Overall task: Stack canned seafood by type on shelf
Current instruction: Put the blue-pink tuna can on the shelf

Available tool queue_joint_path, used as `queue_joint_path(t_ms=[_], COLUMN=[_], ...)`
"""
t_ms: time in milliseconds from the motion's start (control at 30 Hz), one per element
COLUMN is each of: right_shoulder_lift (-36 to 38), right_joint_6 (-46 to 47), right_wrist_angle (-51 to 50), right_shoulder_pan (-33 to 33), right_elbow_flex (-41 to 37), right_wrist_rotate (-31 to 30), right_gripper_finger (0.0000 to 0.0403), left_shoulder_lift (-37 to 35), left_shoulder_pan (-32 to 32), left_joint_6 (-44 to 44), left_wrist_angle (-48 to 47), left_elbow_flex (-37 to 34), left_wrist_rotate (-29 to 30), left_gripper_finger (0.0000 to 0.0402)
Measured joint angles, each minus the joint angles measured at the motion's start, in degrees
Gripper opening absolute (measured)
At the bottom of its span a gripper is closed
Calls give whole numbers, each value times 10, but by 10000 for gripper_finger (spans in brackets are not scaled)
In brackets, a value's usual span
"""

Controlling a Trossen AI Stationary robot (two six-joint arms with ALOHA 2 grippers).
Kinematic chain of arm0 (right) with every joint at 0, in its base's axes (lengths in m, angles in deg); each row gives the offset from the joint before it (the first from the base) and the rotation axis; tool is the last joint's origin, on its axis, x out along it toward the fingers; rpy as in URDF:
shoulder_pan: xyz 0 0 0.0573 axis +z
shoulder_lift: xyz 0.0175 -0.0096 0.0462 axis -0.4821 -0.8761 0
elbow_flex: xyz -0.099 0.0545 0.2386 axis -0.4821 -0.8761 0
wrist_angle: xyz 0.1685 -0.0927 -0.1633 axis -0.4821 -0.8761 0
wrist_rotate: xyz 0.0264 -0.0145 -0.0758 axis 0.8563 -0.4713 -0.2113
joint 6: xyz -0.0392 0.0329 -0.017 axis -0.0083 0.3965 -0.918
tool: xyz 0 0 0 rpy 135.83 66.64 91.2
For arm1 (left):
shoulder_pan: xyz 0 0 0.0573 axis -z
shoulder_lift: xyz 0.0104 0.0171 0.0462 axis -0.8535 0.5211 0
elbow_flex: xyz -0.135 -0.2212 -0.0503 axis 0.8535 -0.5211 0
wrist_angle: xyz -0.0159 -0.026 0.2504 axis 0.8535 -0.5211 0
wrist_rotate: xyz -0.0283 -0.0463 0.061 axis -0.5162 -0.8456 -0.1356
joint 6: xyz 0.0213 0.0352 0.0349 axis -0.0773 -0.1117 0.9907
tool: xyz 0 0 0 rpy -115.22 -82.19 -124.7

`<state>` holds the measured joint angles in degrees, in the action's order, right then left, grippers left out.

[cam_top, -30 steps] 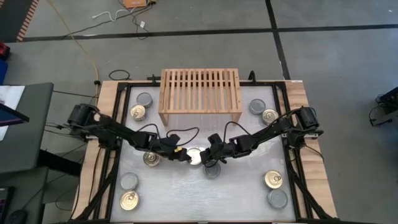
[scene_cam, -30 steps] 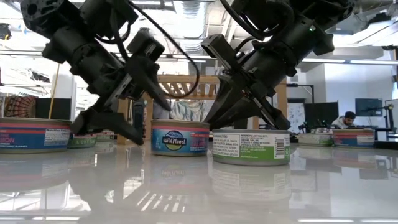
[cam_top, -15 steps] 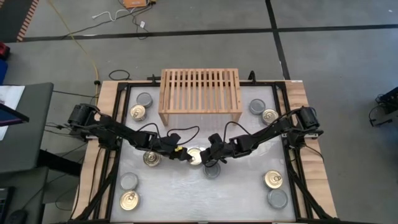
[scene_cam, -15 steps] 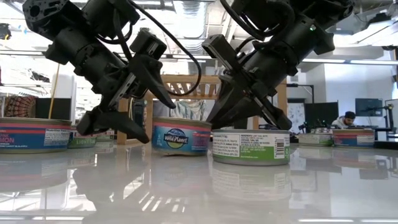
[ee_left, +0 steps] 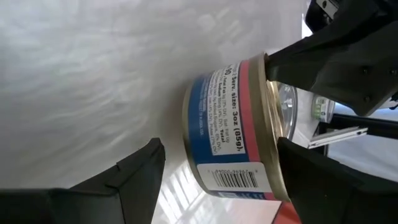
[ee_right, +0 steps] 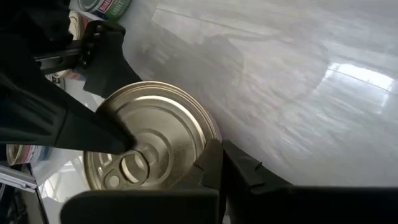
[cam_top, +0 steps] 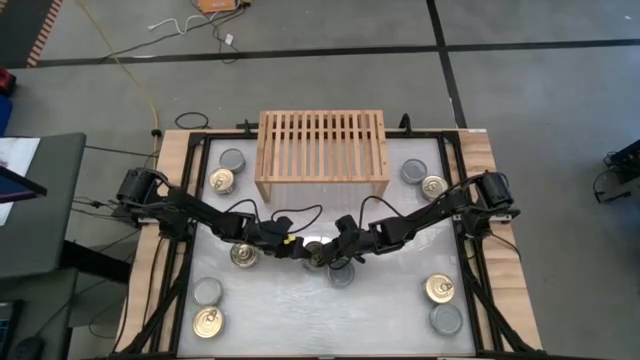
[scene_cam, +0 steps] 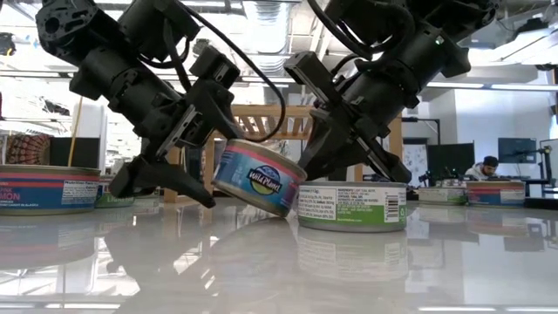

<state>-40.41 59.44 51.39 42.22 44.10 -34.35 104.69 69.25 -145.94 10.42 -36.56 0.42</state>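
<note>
A blue-and-pink canned seafood tin [scene_cam: 258, 177] with a gold pull-ring top [ee_right: 149, 143] stands tipped at the table's middle. Its right lower edge [scene_cam: 281, 212] is on the table and its left side is raised. My left gripper [cam_top: 297, 250] is open around it from the left, with one finger over the lid and one by the bottom. My right gripper [cam_top: 328, 257] is shut at the tin's right rim. The wooden shelf [cam_top: 322, 148] stands bare at the far middle. My left gripper comes slanting down from the table's left. One finger [ee_right: 93, 134] lies across the gold lid. The other finger [ee_left: 140, 174] stands by the tin's bottom face with a strip of table showing between; whether it touches the tin I cannot tell. My right gripper sets its shut fingertips [ee_right: 221, 165] against the lid's rim [ee_right: 208, 146] on the tin's right side, slanting down from the table's right.
A green-labelled tin [scene_cam: 351, 206] sits just right of the tipped one, under my right gripper. A gold-topped tin [cam_top: 243, 254] lies under the left arm. More tins stand by the shelf's legs [cam_top: 221, 181] [cam_top: 433, 186] and in the near corners [cam_top: 207, 322] [cam_top: 439, 289].
The blue-and-pink tin has tipped from flat: its left side has risen while its right lower edge stayed on the table. My left gripper has tilted a little with it. My right gripper has kept its place at the tin's right side.
</note>
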Motion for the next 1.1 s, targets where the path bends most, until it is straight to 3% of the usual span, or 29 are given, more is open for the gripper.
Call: queue_joint_path(t_ms=[1100], right_shoulder_lift=[2], right_joint_6=[0], right_wrist_angle=[5], right_shoulder_pan=[5], right_elbow_flex=[0], right_wrist_rotate=[0], right_gripper_finger=[25], left_shoulder_lift=[0], left_shoulder_pan=[-21], left_joint_6=[-39], left_wrist_angle=[14], left_elbow_flex=[0], left_wrist_rotate=[-6], left_gripper_finger=[293])
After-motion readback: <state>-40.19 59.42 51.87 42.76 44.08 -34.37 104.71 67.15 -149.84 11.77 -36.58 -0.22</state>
